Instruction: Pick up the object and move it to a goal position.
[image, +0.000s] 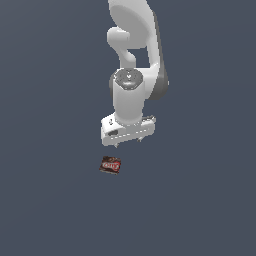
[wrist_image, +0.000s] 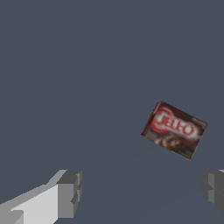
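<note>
Jaws spread wide, the gripper (image: 128, 143) hangs above the flat dark-brown red-and-white-labelled box (image: 110, 165).

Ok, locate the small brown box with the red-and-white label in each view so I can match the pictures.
Exterior view: the box lies flat on the floor, just below the end effector in the picture, apart from it.
Wrist view: the box sits tilted, beyond the gap between the open fingers, nearer the other finger.
Shared landmark: the end effector's fingers, which show in both views.
</note>
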